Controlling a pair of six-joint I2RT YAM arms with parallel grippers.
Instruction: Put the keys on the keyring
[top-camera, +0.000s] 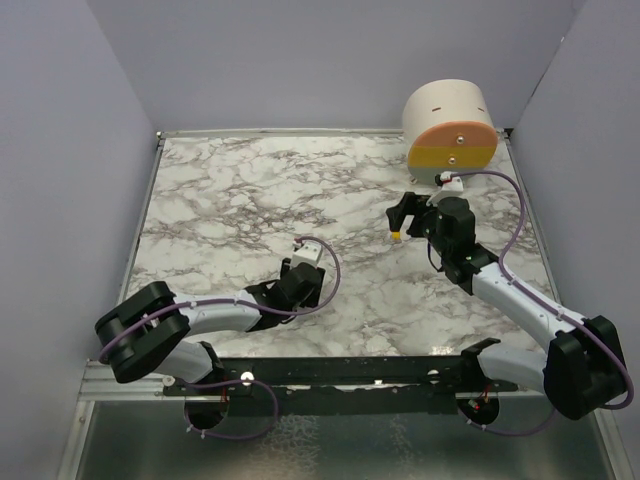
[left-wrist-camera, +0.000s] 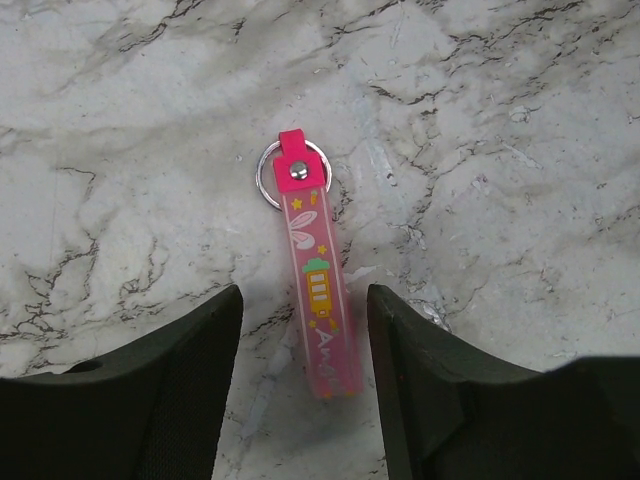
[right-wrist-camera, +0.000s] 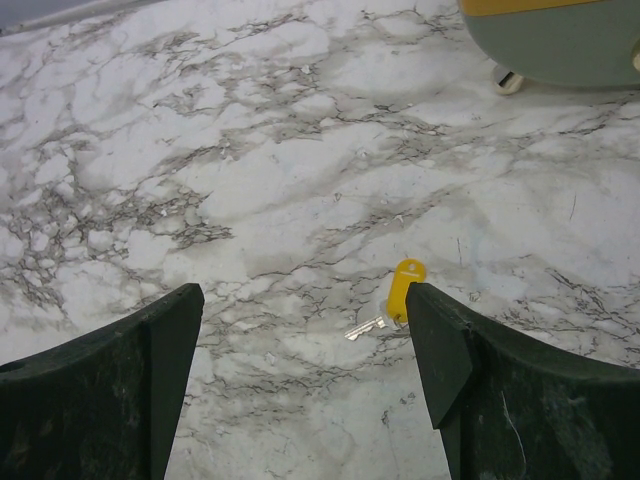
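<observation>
Left fingers: open, holding nothing, pink rubber strap with silver ring lies between them | Right fingers: wide open, empty, small yellow-headed metal key between them

A small key with a yellow plastic head and a short silver blade lies flat on the marble tabletop, its head pointing away and its blade angled to the near left. Well apart from it, a pink keychain strap printed with little cartoon figures also lies flat. A silver split ring is looped through its riveted far end.
</observation>
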